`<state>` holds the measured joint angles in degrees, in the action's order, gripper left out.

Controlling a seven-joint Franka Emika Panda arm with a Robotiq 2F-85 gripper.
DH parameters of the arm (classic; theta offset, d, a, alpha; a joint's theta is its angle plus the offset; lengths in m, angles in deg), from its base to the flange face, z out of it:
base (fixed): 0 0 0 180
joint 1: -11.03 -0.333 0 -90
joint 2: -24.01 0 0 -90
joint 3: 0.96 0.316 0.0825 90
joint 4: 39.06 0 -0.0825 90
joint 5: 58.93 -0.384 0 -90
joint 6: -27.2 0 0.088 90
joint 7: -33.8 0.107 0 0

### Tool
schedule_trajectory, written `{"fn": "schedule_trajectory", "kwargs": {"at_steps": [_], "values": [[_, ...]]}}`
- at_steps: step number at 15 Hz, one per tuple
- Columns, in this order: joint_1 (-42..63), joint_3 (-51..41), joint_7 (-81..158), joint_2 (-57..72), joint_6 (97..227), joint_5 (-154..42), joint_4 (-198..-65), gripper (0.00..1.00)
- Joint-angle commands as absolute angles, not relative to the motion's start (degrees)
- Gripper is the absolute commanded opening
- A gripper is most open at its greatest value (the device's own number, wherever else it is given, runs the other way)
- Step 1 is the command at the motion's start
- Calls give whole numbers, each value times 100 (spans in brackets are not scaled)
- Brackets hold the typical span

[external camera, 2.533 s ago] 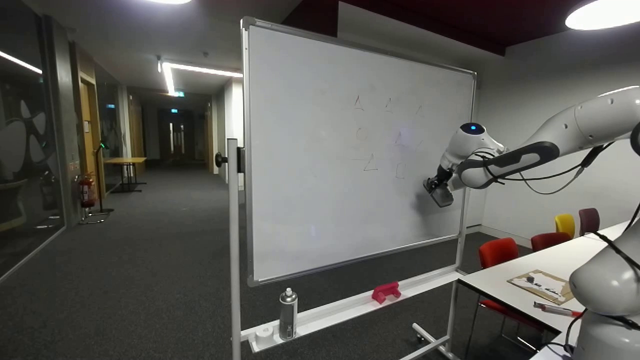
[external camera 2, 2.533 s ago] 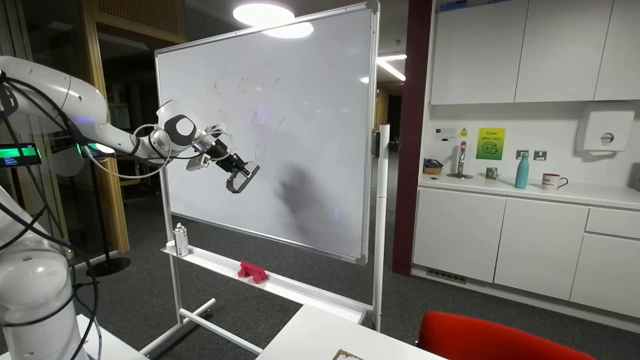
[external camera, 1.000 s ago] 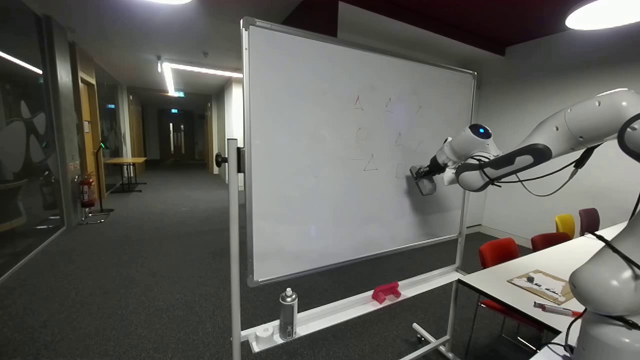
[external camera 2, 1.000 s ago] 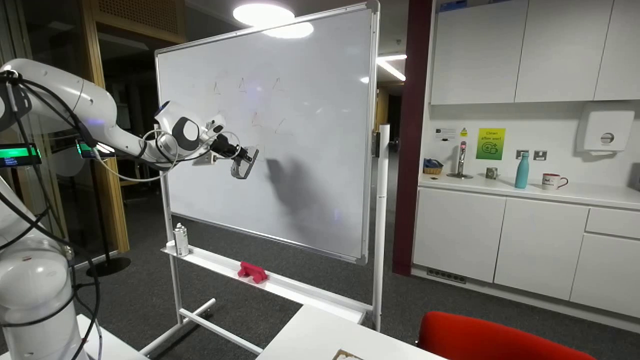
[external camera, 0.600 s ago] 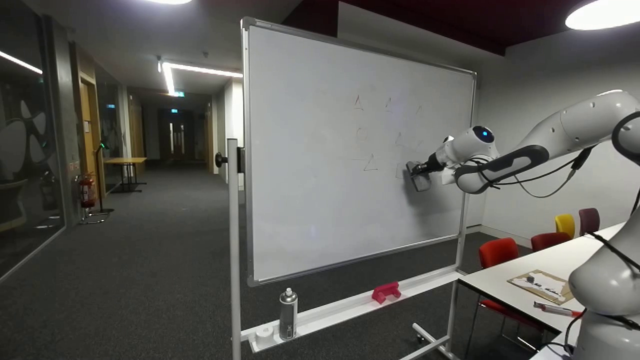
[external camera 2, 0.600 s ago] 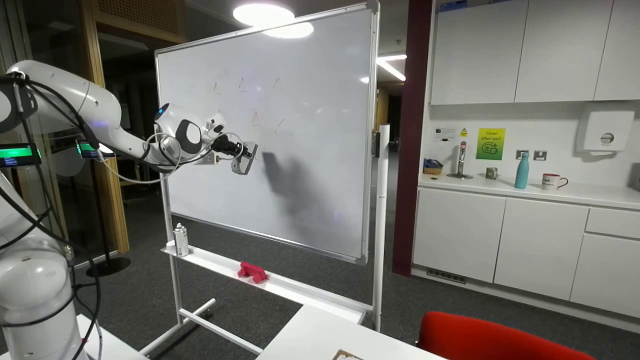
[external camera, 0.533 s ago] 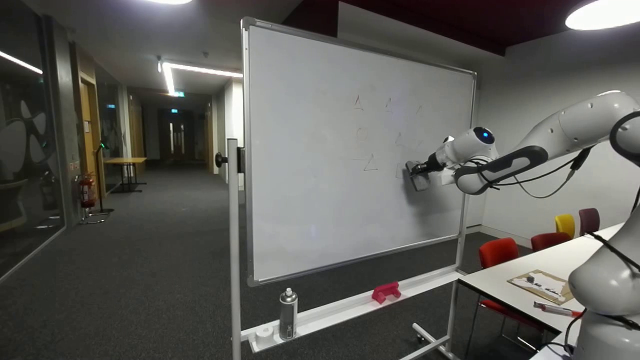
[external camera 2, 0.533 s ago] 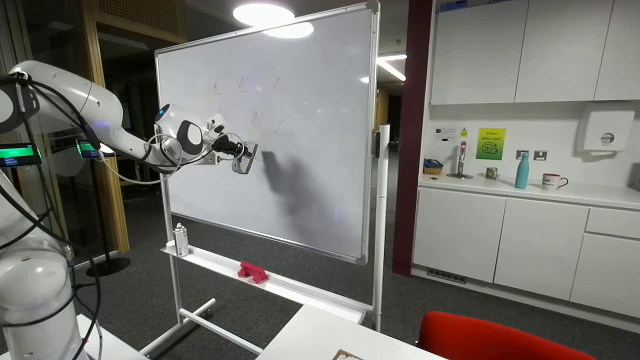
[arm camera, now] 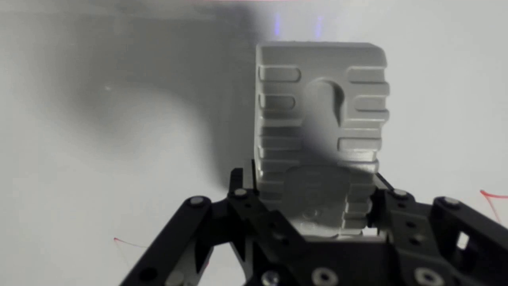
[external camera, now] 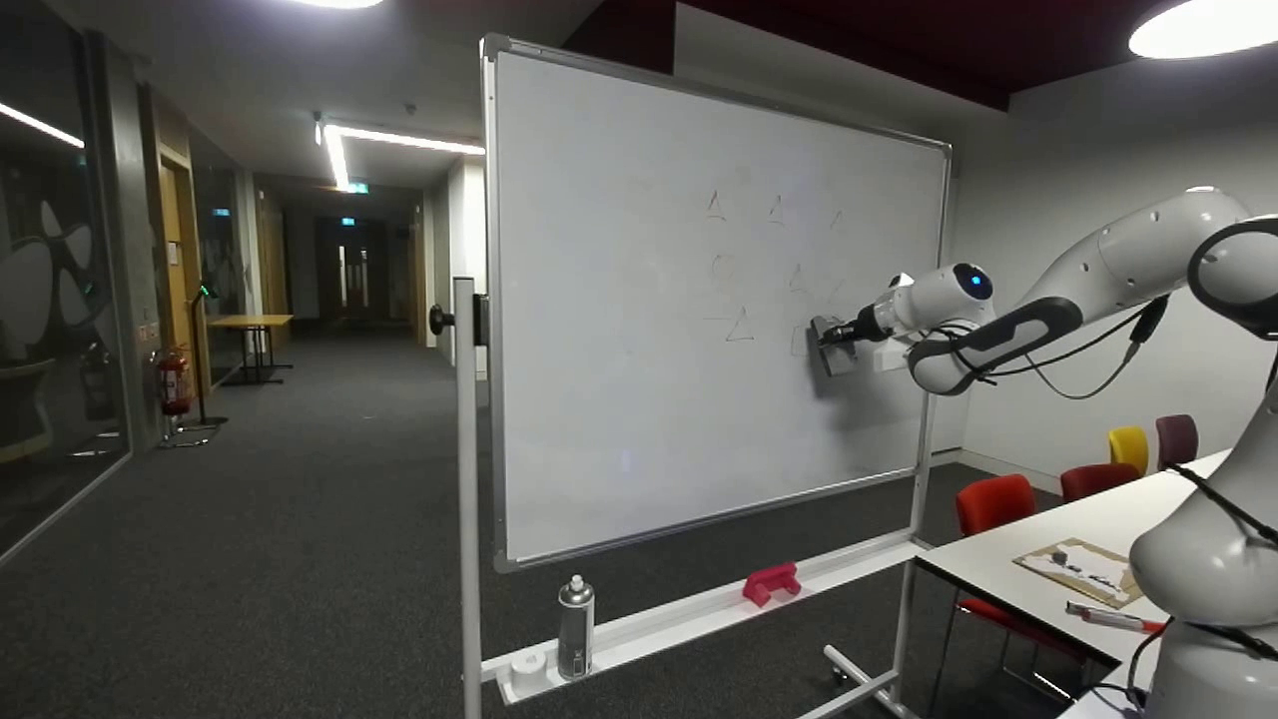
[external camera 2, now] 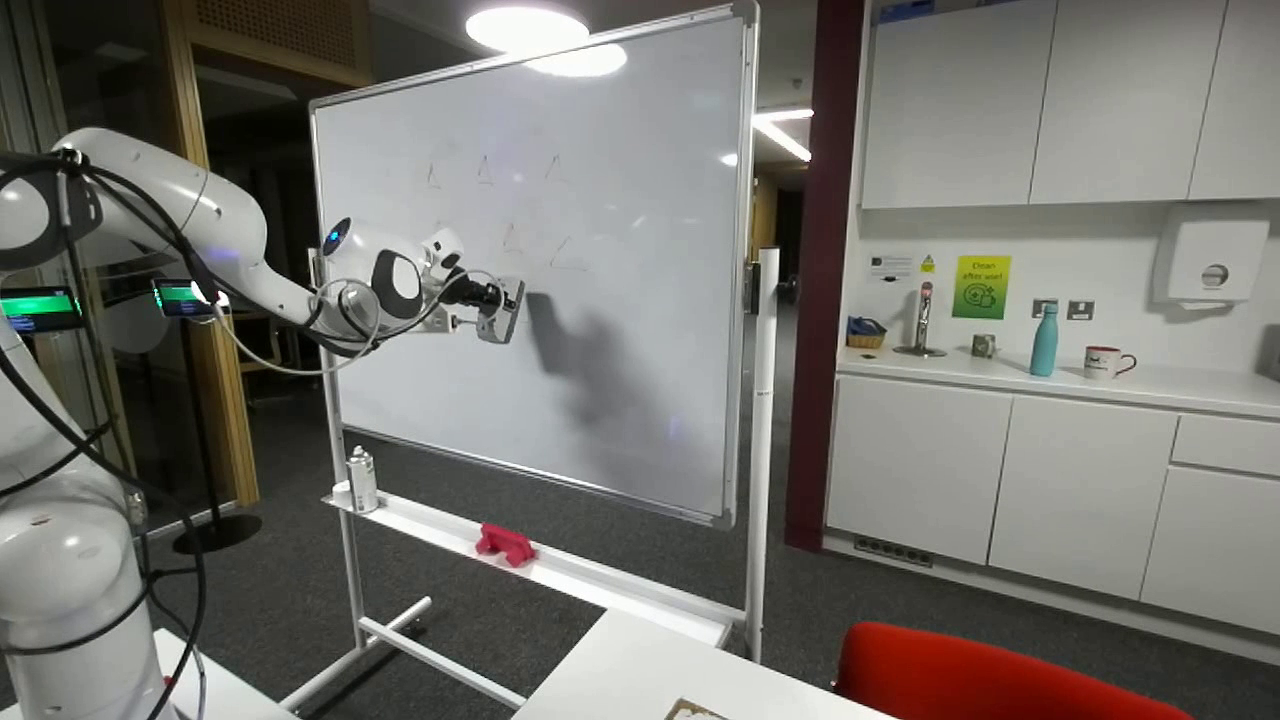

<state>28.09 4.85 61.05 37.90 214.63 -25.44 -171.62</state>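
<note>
My gripper [external camera: 845,336] is shut on a grey ribbed board eraser [external camera: 835,358]. In the wrist view, the black fingers [arm camera: 315,192] clasp both sides of the eraser [arm camera: 321,119] near its lower end. The gripper [external camera 2: 502,297] and eraser [external camera 2: 499,325] also show in an exterior view, at a large whiteboard [external camera 2: 640,300]. The eraser is tilted slightly and very close to the board; I cannot tell whether it touches. Faint drawn shapes, mostly triangles, stand above and beside it, such as a triangle [external camera: 739,327]. Red strokes [arm camera: 494,195] show low in the wrist view.
Below the whiteboard, a ledge [external camera: 664,639] bears a spray can [external camera: 576,629], a white roll [external camera: 527,671] and a red holder [external camera: 771,584]. A white table [external camera: 1008,544] with a cardboard sheet and pens stands near the base, with red chairs [external camera: 996,504] beside it.
The gripper has carried the eraser up and toward the whiteboard, and the eraser has turned flatter to the board. In the last half second it has moved only slightly. The drawn shapes look the same.
</note>
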Motion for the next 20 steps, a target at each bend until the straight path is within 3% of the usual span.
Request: {"fn": "schedule_trajectory", "kwargs": {"at_steps": [1, 10, 13, 14, 19, 20], "values": [[3281, 798, 6021, 3573, 21815, -2348, -16852, 35], [4332, 1813, 6036, 3603, 21624, -2349, -16878, 35], [4213, 1824, 6152, 3618, 21758, -2549, -16818, 35], [4190, 1774, 6110, 3634, 21622, -2502, -16971, 60], [4179, 1802, 6123, 3638, 21626, -2514, -16927, 60], [4179, 1802, 6123, 3638, 21626, -2515, -16927, 35]]}}
